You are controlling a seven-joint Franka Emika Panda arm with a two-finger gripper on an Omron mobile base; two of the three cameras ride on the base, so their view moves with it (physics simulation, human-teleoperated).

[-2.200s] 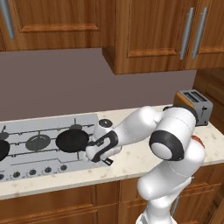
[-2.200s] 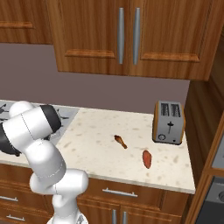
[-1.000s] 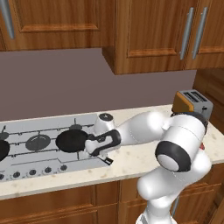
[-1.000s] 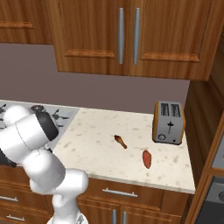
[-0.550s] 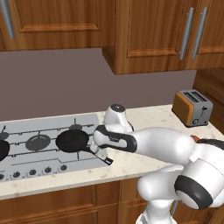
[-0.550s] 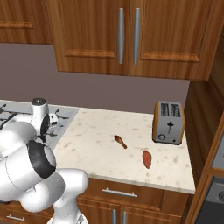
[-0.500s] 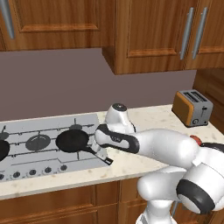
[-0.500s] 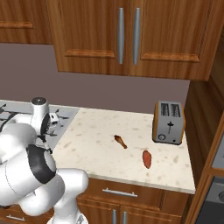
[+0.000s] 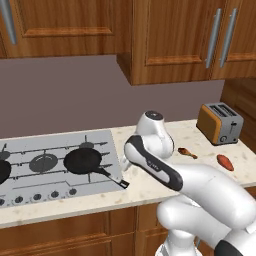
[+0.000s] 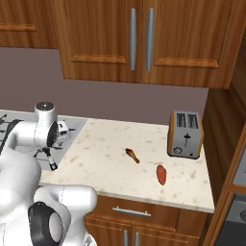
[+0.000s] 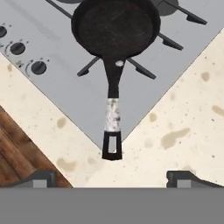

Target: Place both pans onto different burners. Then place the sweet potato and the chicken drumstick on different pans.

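End effector [image 11: 113,177] above round blk pan [image 11: 115,26]

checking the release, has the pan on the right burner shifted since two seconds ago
No. In the left base view the pan sits on the same burner, its handle pointing at the cooktop's front right corner as before.

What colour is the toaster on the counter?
The toaster has orange sides and a grey top and front, clearest in the left base view.

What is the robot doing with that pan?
The robot has set a black pan on a burner of the cooktop, and its open gripper hangs just above the handle, holding nothing. A second pan sits at the cooktop's left edge. The chicken drumstick and sweet potato lie on the counter near the toaster.
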